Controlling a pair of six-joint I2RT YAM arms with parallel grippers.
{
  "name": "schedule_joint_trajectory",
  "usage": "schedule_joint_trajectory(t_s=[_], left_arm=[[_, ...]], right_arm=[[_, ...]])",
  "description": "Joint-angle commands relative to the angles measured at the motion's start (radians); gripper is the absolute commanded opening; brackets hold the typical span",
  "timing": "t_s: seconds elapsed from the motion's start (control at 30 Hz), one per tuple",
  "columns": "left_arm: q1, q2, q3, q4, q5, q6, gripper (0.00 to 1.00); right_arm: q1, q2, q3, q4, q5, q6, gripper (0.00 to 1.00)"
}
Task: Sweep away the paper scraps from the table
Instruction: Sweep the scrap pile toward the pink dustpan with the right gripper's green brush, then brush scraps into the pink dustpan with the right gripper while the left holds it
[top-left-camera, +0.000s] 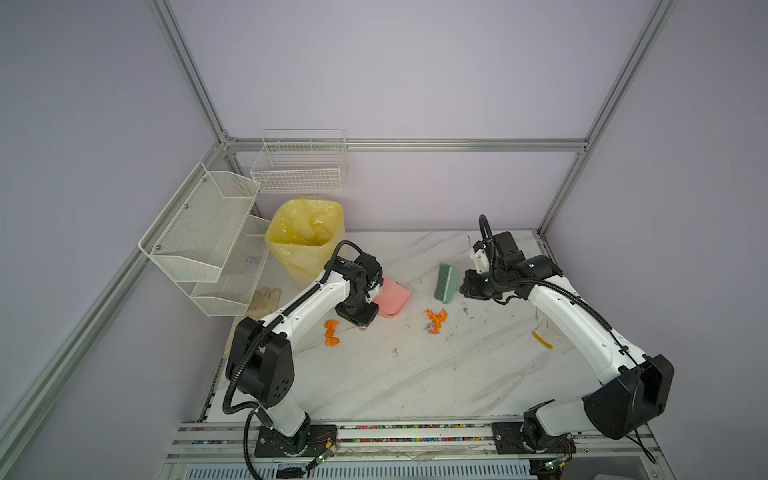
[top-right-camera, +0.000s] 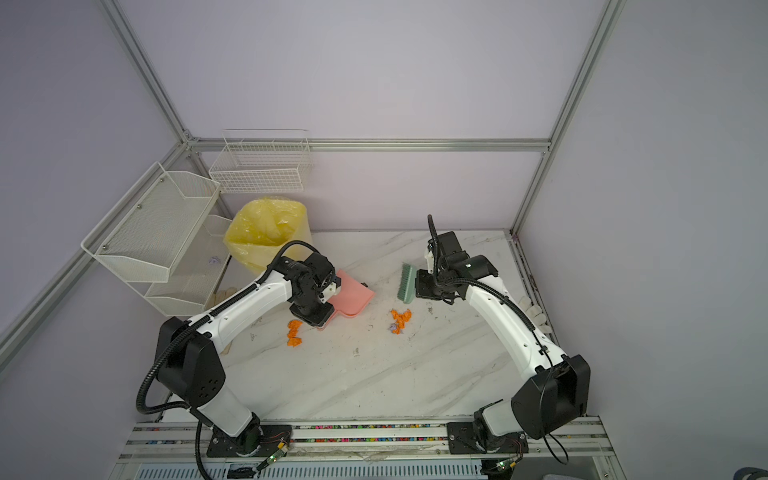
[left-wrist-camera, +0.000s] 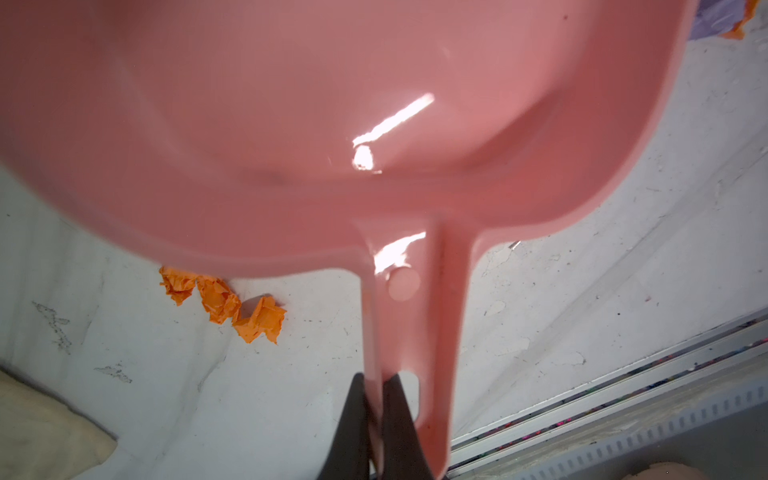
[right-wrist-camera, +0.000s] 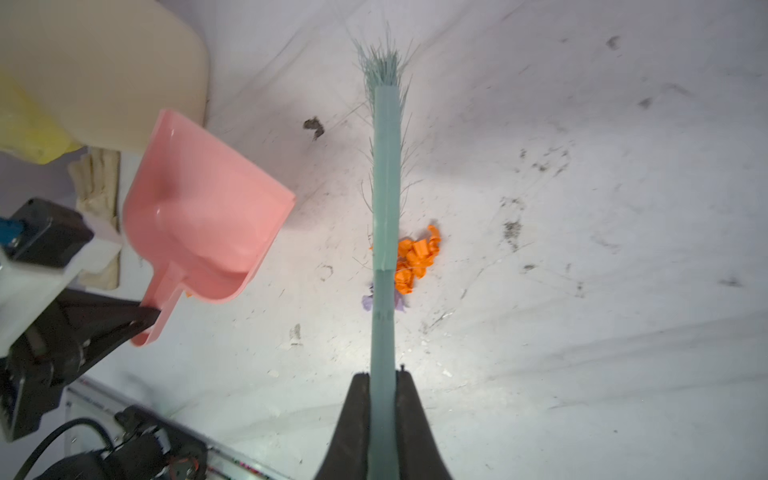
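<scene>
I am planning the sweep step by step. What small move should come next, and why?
I would lower the green bristle brush, gripped by the right gripper, to the white marble table on the side of the orange and lilac paper scraps away from the pink plastic dustpan. The left gripper holds that pan nearby, and it looks empty.

On the table (top-left-camera: 415, 382) there was one pink dustpan (top-left-camera: 392, 299), one green brush (top-left-camera: 446, 282), one yellow-lined bin (top-left-camera: 305, 237) and one thin yellow strip (top-left-camera: 542, 338). Two white wire racks (top-left-camera: 208, 241) hung by the far left corner. Paper scraps (left-wrist-camera: 224, 299) lay in two heaps. One held three orange wads. The second heap (top-left-camera: 435, 320), orange with some lilac, was too tangled to count. One lilac scrap (top-left-camera: 250, 261) sat in a rack. There were two gloves, the left glove (top-left-camera: 264, 301) and the right glove (top-right-camera: 532, 309), one at each side edge.
</scene>
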Motion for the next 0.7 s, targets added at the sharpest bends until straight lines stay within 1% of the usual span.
schedule_joint_trajectory(t_s=[0.0, 0.13, 0.3, 0.47, 0.67], left_arm=[[-0.050, 0.002, -0.053, -0.003, -0.020, -0.006, 0.00], [-0.089, 0.012, -0.089, -0.012, -0.030, -0.001, 0.00], [-0.110, 0.000, -0.105, -0.048, -0.149, -0.027, 0.00], [-0.125, -0.017, -0.113, -0.048, -0.123, -0.037, 0.00], [-0.147, 0.028, -0.112, -0.051, -0.096, -0.046, 0.00]], right_arm=[[-0.010, 0.011, 0.021, -0.076, 0.152, -0.022, 0.00], [-0.009, 0.037, 0.039, -0.090, 0.225, -0.036, 0.00], [-0.009, 0.044, 0.044, -0.093, 0.237, -0.052, 0.00], [-0.009, 0.052, 0.028, -0.085, 0.244, -0.063, 0.00], [-0.011, 0.053, -0.006, -0.072, 0.246, -0.082, 0.00]])
